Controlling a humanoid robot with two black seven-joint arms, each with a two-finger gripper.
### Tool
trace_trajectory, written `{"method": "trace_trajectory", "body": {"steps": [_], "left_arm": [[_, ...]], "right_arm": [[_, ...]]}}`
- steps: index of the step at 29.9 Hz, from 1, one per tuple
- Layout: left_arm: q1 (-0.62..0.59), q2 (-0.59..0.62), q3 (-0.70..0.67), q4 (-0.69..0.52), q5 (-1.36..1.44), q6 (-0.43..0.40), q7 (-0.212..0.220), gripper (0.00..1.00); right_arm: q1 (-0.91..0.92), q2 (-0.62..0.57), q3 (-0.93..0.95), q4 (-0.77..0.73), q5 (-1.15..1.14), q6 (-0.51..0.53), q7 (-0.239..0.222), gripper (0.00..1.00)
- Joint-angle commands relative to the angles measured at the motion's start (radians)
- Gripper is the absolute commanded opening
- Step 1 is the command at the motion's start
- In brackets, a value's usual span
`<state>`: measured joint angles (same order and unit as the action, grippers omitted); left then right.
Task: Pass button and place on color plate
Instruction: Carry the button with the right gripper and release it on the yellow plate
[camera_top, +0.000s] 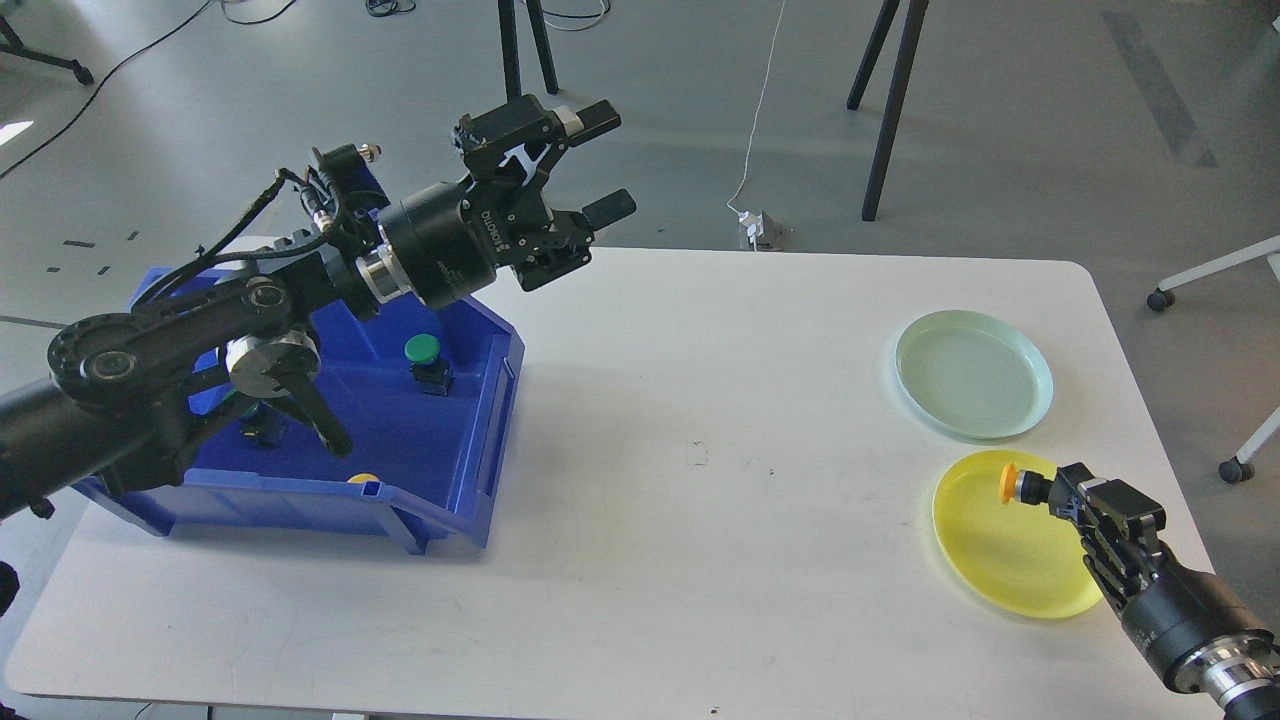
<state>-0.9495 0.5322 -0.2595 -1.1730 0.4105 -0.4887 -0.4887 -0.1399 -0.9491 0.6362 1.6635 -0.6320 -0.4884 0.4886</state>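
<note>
Grippers differ: our left gripper (598, 160) hangs spread and empty above the table's far edge; our right gripper (1055, 490) pinches the orange button (1012, 484) over the yellow plate (1000, 560).

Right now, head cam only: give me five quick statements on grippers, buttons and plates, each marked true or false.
1. The right gripper holds an orange button over the yellow plate. True.
2. The left gripper is shut on a button. False: its fingers are spread apart and hold nothing, raised above the table's far edge.
3. A green button sits inside the blue bin. True.
4. The pale green plate already has a button on it. False: it is bare.
5. The yellow plate lies farther from the robot than the pale green plate. False: the yellow plate is nearer.
</note>
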Motion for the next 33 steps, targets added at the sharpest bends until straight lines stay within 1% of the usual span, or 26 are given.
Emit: {"method": "trace_trajectory", "body": {"steps": [1,6,7,10,12,14,15,16,17,21,25,30,33], "left_arm": [[0.0,-0.003,0.0,0.004,-0.001,0.0,0.0,0.87],[0.0,-0.003,0.0,0.004,0.001,0.0,0.0,0.87],[0.0,-0.003,0.0,0.004,0.001,0.0,0.0,0.87],[0.0,-0.003,0.0,0.004,0.001,0.0,0.0,0.87],[0.0,-0.003,0.0,0.004,0.001,0.0,0.0,0.87],[0.0,-0.003,0.0,0.004,0.001,0.0,0.0,0.87],[0.0,-0.003,0.0,0.004,0.001,0.0,0.0,0.87],[0.0,-0.003,0.0,0.004,-0.001,0.0,0.0,0.88],[0.0,-0.003,0.0,0.004,0.001,0.0,0.0,0.88],[0.0,-0.003,0.0,0.004,-0.001,0.0,0.0,0.88],[0.0,-0.003,0.0,0.004,0.001,0.0,0.0,0.88],[0.0,-0.003,0.0,0.004,0.001,0.0,0.0,0.88],[0.0,-0.003,0.0,0.004,-0.001,0.0,0.0,0.88]], "right_arm": [[-0.006,0.03,0.0,-0.06,0.014,0.0,0.0,0.02],[0.01,0.105,0.0,-0.168,0.113,0.0,0.0,0.11],[0.01,0.119,0.0,-0.183,0.127,0.0,0.0,0.15],[0.013,0.165,0.005,-0.191,0.141,0.0,0.0,0.34],[0.011,0.174,0.007,-0.191,0.141,0.0,0.0,0.47],[0.01,0.181,0.008,-0.192,0.141,0.0,0.0,0.56],[0.011,0.185,0.01,-0.192,0.141,0.0,0.0,0.65],[0.011,0.191,0.011,-0.192,0.143,0.0,0.0,0.77],[0.013,0.194,0.013,-0.192,0.143,0.0,0.0,0.83],[0.014,0.194,0.025,-0.186,0.153,0.0,0.0,0.86],[0.014,0.191,0.031,-0.171,0.218,0.0,0.0,0.89],[0.007,0.179,0.103,-0.101,0.264,0.0,0.0,0.89],[0.005,0.171,0.157,-0.073,0.304,0.051,0.0,0.89]]}}
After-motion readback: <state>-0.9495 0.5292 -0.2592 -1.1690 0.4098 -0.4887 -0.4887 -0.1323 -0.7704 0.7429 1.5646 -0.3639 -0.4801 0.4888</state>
